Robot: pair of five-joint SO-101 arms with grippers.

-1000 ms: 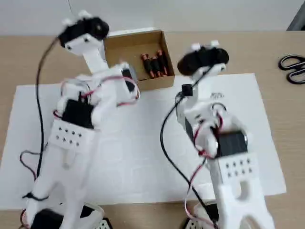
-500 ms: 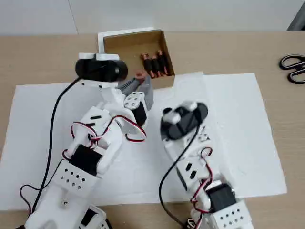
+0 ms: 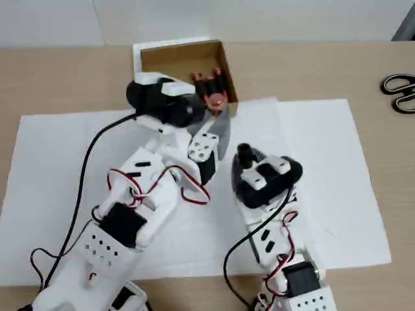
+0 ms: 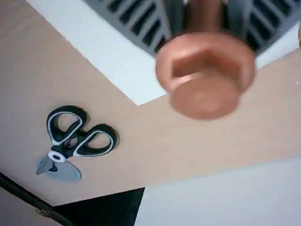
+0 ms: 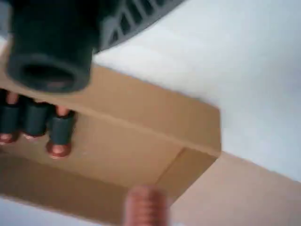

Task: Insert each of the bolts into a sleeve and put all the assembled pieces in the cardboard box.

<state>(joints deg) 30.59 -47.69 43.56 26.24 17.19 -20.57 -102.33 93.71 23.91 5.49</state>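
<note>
Your left gripper's [image 4: 202, 10] jaws are closed tight on the shank of a copper-coloured hex-head bolt [image 4: 205, 75], and the head stands clear beyond the tips. Your right gripper [image 5: 61, 23] is clamped on a black cylindrical sleeve [image 5: 47, 63], whose open mouth faces out past the jaw.

The left wrist view gives you the grip on the bolt plainly. It also shows the black-handled scissors [image 4: 75, 141] on the light wooden table [image 4: 155, 136], far to the right. The right wrist view gives what the high view cannot. You see the sleeve's hollow mouth and, beyond it, the open brown cardboard box [image 5: 141, 136] with three assembled pieces [image 5: 35, 123] side by side on its floor. The bolt [image 5: 146, 205] shows there too, blurred, apart from the sleeve and toward the box's corner.

From above, the left gripper [image 3: 216, 109] holds the bolt [image 3: 216, 98] at the box's [image 3: 172, 65] near right corner, by the edge of the white paper sheet [image 3: 324, 162]. The sleeve [image 3: 244, 154] shows dark just near and right of it.

Half a second ago the left gripper was further left along the box's near wall, and it has moved right. The right arm has drawn slightly nearer and rightward. A second ago both arms stood raised over the sheet.
</note>
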